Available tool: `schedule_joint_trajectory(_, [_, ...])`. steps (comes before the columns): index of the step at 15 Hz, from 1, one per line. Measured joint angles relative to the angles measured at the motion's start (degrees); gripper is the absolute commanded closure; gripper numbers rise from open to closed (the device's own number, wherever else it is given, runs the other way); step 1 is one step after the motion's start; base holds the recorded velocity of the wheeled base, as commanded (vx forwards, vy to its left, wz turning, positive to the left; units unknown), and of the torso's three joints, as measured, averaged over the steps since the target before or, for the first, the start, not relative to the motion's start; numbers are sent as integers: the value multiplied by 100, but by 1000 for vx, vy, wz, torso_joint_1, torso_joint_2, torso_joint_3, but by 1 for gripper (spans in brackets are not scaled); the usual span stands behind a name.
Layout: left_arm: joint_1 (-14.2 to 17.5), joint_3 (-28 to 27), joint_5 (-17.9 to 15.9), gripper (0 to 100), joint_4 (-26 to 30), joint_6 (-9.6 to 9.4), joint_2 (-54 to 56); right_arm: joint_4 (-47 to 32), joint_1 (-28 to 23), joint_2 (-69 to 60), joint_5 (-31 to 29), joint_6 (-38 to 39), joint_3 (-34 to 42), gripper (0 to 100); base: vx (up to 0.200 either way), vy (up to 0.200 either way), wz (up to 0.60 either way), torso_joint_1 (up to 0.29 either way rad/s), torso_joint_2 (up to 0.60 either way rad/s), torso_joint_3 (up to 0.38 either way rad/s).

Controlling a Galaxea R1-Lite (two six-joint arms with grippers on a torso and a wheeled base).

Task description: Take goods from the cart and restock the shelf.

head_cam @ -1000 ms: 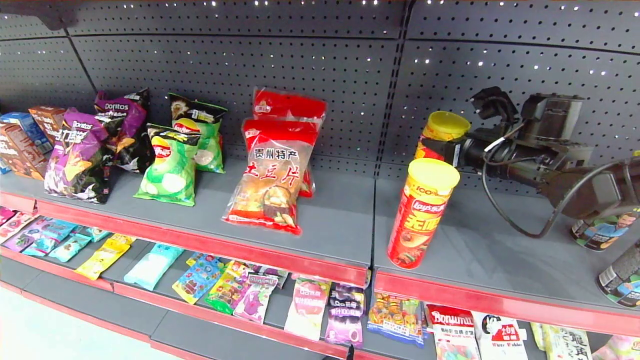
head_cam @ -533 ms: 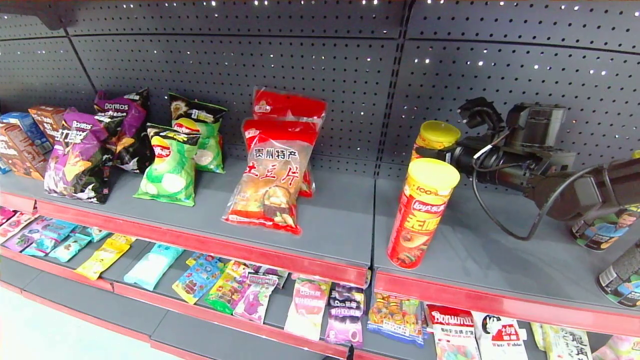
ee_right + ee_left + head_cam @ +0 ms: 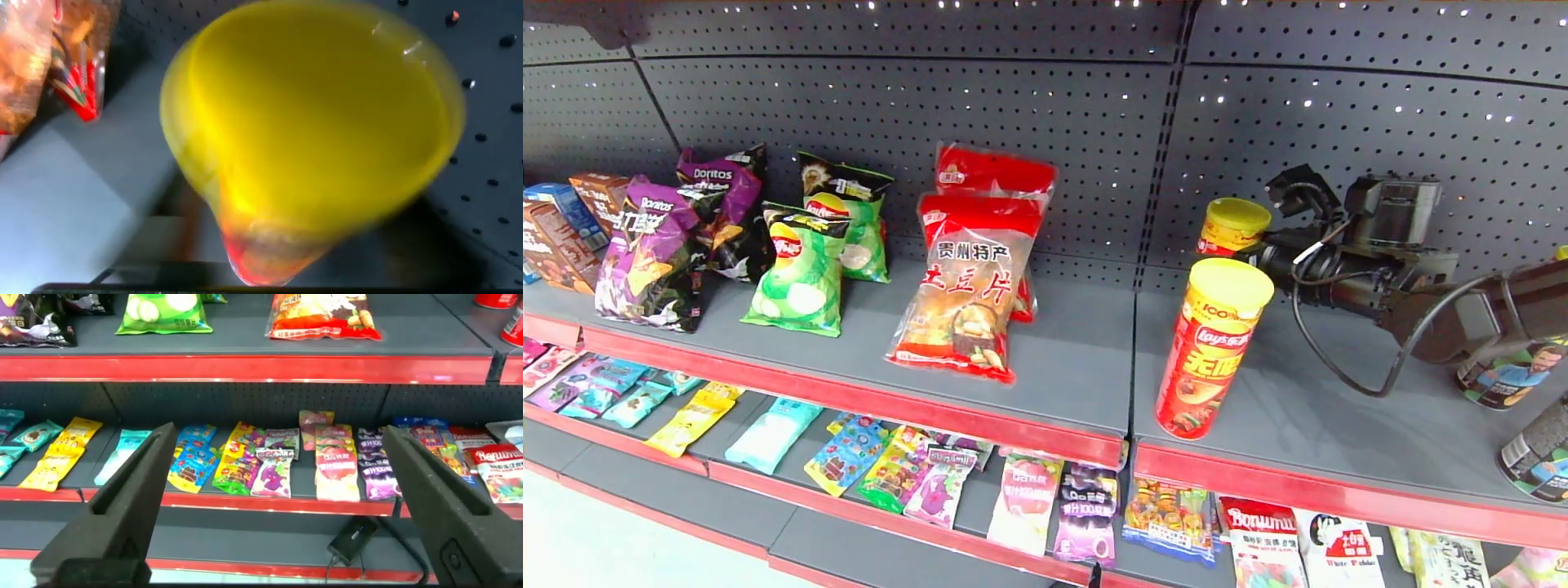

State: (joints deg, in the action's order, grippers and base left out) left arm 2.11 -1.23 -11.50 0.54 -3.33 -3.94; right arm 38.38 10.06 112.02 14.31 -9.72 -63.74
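The shelf [image 3: 1054,359] has bare board in its right section, behind the standing can [image 3: 1215,347]. There the right gripper [image 3: 1260,255] is opening around the can [image 3: 1232,222], which over the last second has sunk and slid left, close to the far pegboard [image 3: 915,122] (its base is hidden). Placement looks nearly done, and release is under way. The left gripper [image 3: 276,434] hangs spread wide and empty, facing the lower shelves [image 3: 245,502].

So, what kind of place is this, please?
Probably a shop aisle, or a mock-up of one: a grey pegboard shelf with red front strips, chip bags and a chip can as stock, and rows of sweet packets below.
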Motion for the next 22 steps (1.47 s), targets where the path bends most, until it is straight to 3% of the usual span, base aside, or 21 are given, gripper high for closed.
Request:
schedule_joint_trajectory(9, [-2,0,-76,0,0,0,-5,11,-46,-224,-183,68,134,0,0,0,0,0,0,0])
schedule_joint_trajectory(22, [-16,0,-180,0,9,-17,-35,7,-223,-1969,-356,182,2249,0,0,0,0,0,0,0])
